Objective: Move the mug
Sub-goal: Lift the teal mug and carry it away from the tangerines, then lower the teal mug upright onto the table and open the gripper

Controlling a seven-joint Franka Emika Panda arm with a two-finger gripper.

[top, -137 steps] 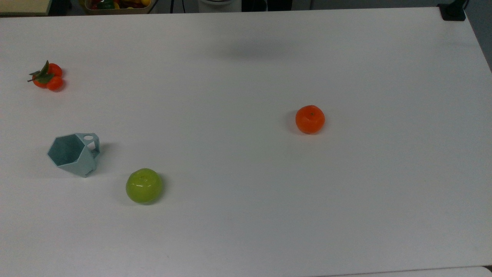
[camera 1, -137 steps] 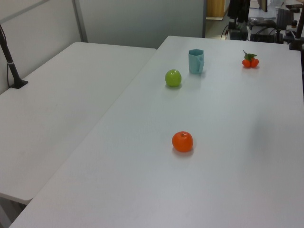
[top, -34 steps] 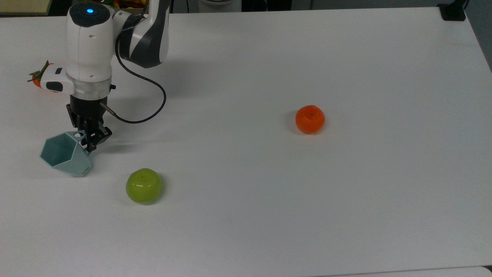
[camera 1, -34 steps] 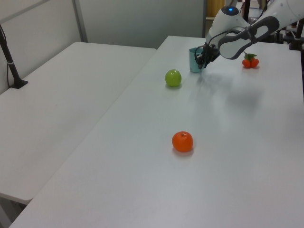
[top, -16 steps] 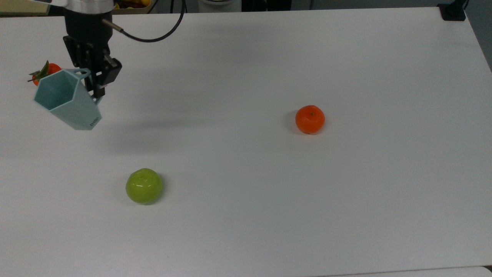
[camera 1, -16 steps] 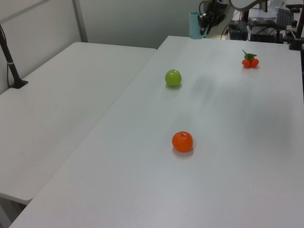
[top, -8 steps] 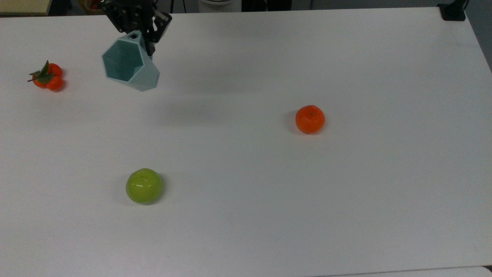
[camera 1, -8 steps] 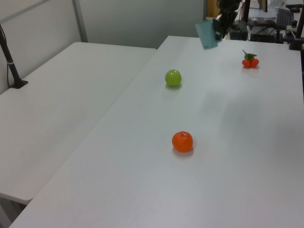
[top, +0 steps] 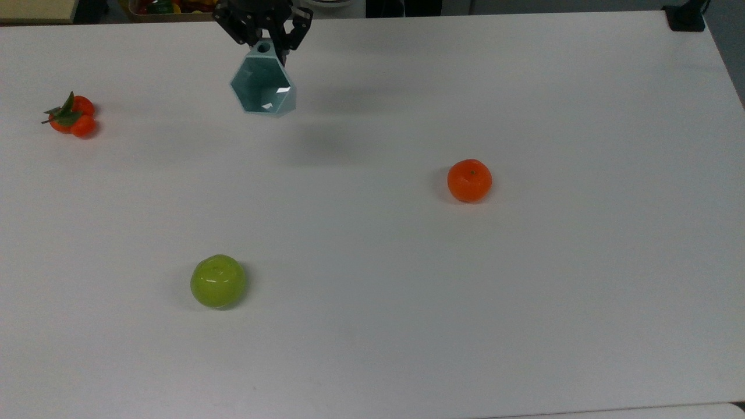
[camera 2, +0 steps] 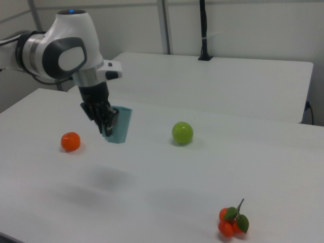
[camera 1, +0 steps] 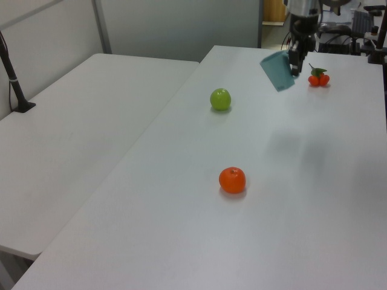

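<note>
The pale teal faceted mug [top: 263,87] hangs in the air above the white table [top: 372,262], tilted, held by its flat handle. My gripper [top: 265,42] is shut on that handle at the top view's upper middle. In the left view the mug [camera 1: 277,70] hangs off the gripper [camera 1: 295,62], tipped to the left view's left. In the right view the mug [camera 2: 120,125] floats well above its shadow, with the gripper [camera 2: 107,126] clamped on its near side.
A green apple [top: 217,281] lies at the top view's lower left, an orange [top: 469,180] right of centre, and small oranges with leaves [top: 71,116] at the far left. A second table [camera 1: 66,151] adjoins in the left view. A bin of fruit [top: 174,7] sits beyond the far edge.
The mug was gripped by its handle at the top view's left, lifted off the table, and carried to the right along the far edge. It has turned as it moved.
</note>
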